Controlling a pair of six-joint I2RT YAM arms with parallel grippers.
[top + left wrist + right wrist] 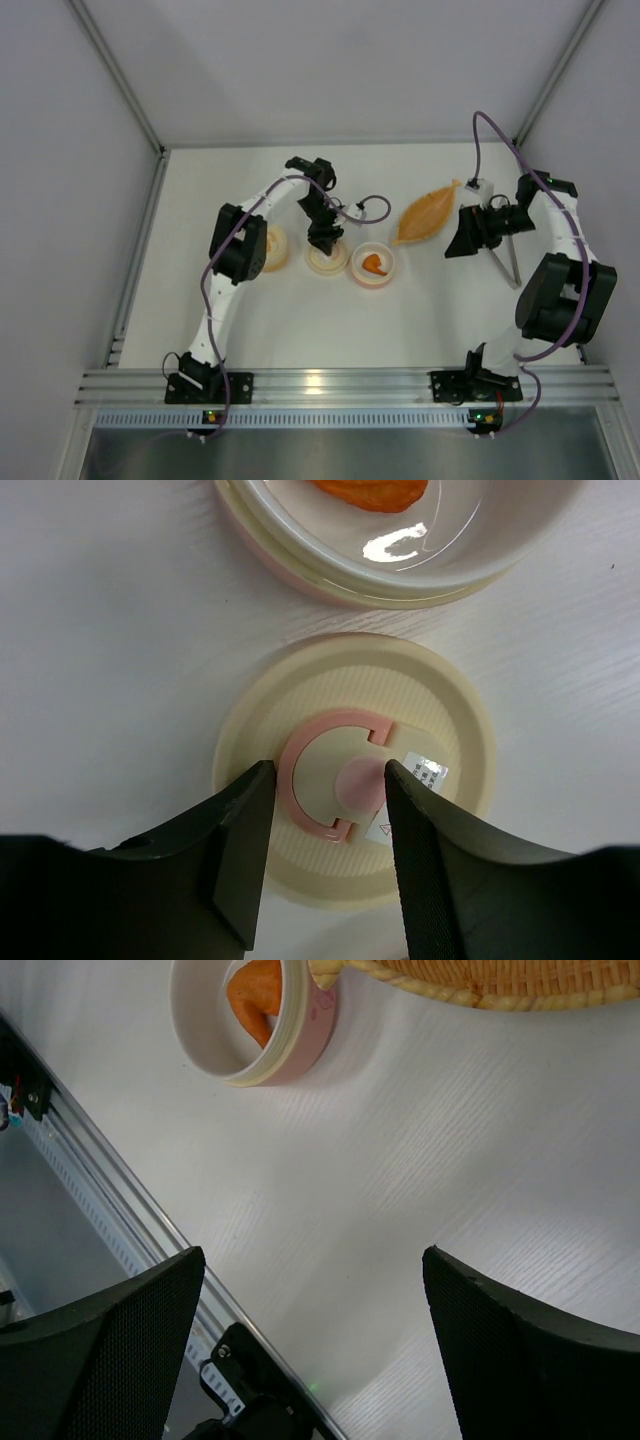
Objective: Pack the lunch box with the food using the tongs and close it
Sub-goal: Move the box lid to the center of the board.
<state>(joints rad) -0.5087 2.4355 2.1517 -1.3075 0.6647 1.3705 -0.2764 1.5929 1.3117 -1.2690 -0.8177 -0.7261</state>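
Worktop first: it is white, and everything is laid on it. The orange leaf dish is seen ahead of the right jaws, and the tongs are laid flat just beside them. These jaws are spread wide, with nothing between. The pink tub is found just ahead of the left jaws, open, with the orange wedge inside. The cream lid is placed under the left jaws, which are apart, one on each side of its pink ring. Closing seems to be the step in hand. Next, the ring must be pinched, then the lid lifted and set square on the tub.
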